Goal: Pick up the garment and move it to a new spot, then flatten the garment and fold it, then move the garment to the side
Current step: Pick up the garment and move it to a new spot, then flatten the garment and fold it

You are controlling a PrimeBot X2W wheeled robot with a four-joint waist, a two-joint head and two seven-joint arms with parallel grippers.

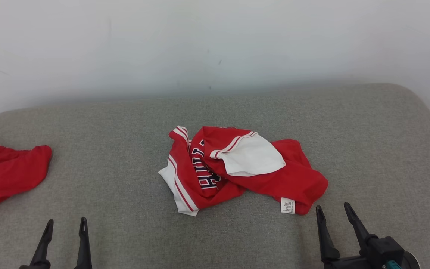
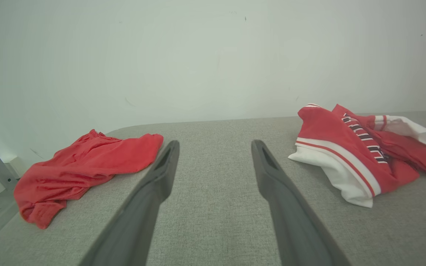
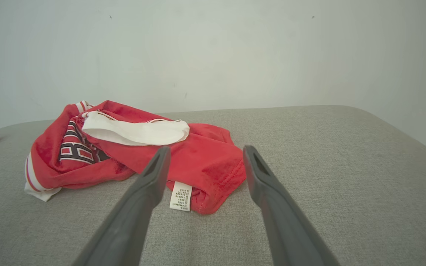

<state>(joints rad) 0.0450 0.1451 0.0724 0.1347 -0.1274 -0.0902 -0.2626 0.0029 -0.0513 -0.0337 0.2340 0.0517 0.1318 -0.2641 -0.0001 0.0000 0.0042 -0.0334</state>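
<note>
Grey fabric surface [image 1: 125, 123] – rounded corners – against plain white wall [image 1: 215, 41], faintly scuffed

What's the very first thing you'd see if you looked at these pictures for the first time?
The bright red and white garment jumps out, crumpled in a heap in the middle of the grey surface, with a small white label at its near edge. A plain red cloth lies at the surface's left edge. The left gripper and right gripper are open at the near side, touching nothing.
</note>
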